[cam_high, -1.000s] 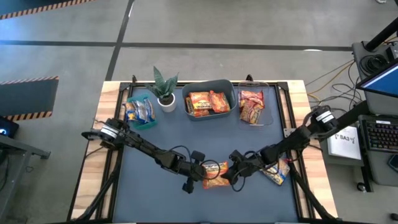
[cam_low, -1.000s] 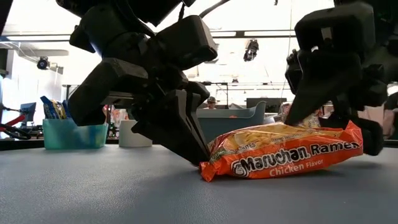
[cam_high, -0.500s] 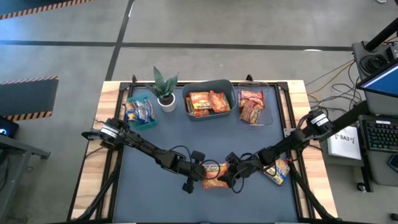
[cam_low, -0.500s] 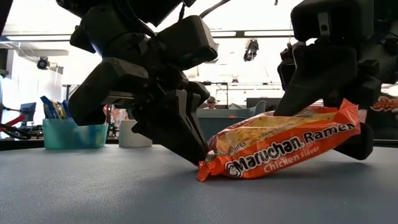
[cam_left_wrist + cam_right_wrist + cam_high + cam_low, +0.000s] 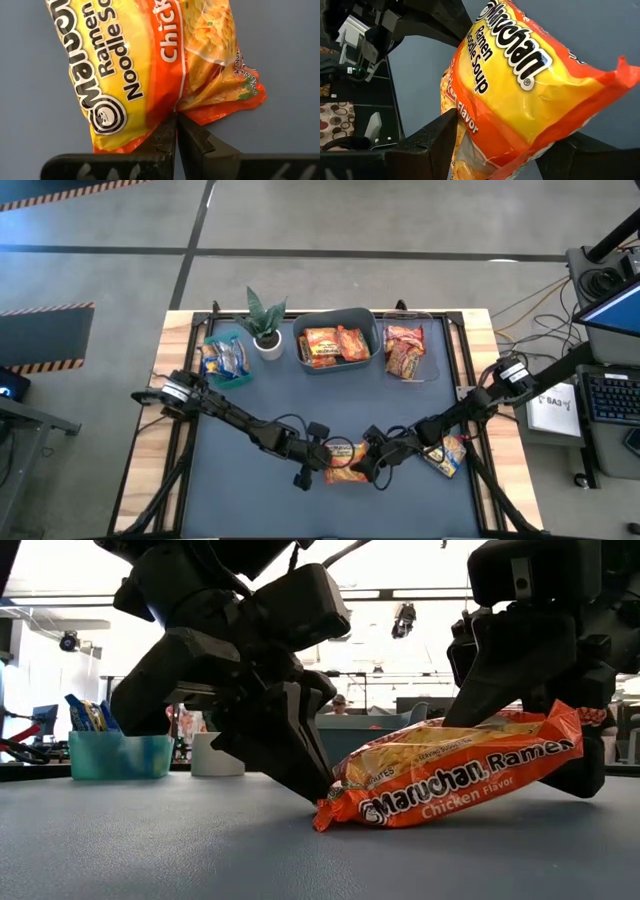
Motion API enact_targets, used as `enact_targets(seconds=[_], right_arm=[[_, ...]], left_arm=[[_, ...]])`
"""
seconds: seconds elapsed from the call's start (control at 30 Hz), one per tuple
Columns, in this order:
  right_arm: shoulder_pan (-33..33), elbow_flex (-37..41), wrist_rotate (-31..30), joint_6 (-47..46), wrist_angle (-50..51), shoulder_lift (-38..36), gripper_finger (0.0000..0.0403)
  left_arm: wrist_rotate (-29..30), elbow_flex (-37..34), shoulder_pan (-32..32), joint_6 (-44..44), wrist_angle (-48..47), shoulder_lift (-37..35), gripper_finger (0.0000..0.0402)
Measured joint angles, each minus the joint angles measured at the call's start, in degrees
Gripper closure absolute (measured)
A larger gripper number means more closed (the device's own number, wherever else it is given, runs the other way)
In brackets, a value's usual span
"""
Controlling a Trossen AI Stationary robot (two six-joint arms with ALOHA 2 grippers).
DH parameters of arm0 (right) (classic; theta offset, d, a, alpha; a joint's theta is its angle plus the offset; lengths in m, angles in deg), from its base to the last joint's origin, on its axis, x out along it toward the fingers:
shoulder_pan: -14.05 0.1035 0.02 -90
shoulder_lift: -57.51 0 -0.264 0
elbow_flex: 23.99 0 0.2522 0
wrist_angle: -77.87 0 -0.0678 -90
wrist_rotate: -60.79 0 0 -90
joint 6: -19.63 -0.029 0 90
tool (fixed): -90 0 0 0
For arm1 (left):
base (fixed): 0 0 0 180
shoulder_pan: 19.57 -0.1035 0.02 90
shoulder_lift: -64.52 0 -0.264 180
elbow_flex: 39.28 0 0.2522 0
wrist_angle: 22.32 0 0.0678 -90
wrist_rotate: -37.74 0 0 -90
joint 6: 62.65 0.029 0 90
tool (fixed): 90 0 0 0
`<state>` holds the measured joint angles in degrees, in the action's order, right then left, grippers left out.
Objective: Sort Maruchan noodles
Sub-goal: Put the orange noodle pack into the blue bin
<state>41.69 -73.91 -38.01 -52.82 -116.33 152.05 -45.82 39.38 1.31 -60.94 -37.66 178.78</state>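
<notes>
An orange-yellow Maruchan noodle packet (image 5: 450,780) sits near the table's front middle, between my two grippers. My left gripper (image 5: 318,790) is shut, with its tips at the packet's left end. My right gripper (image 5: 530,740) is part open around the packet's right end. A second packet (image 5: 446,454) lies flat on the mat, under my right arm. More packets fill three bins at the far edge. My left gripper's shut fingertips (image 5: 176,125) meet the crimped seam at the packet's left end (image 5: 165,112), slanting down from the table's left. That end sits on the mat. Whether the tips pin the seam or only touch it, I cannot tell. My right gripper has the packet's right end (image 5: 545,735) between its two fingers, one on the top face (image 5: 490,670) and one underneath (image 5: 580,765). It comes slanting down from the table's right. That end is lifted, so the packet tilts, with its left end (image 5: 330,815) on the mat.
At the far edge stand a teal bin (image 5: 226,361) with blue packets, a potted plant (image 5: 265,323), a grey bin (image 5: 335,343) with orange packets and a clear bin (image 5: 405,350) with red ones. The mat's middle lies bare between them and the grippers.
My right gripper has shifted slightly toward the table's left, tipped downward and partly closed around the packet's right end. That end has risen off the mat, tilting the packet, while its left end stays down by my still left gripper.
</notes>
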Motion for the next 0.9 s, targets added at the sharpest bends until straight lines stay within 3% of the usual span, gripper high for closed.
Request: enact_targets(seconds=[0.3,0.7,0.9], right_arm=[[0.0,0.0,0.0,0.0,0.2,0.0,0.0189],[0.0,0.0,0.0,-0.2,0.2,0.0,0.0193],[0.0,0.0,0.3,-0.6,0.2,0.0,0.0204]], left_arm=[[0.0,0.0,0.0,-1.4,-1.5,-1.0,0.0399],[0.1,0.1,0.0,-2.2,-5.1,-3.0,0.0323],[0.3,0.1,0.2,-3.7,-10.4,-5.8,0.0313]])
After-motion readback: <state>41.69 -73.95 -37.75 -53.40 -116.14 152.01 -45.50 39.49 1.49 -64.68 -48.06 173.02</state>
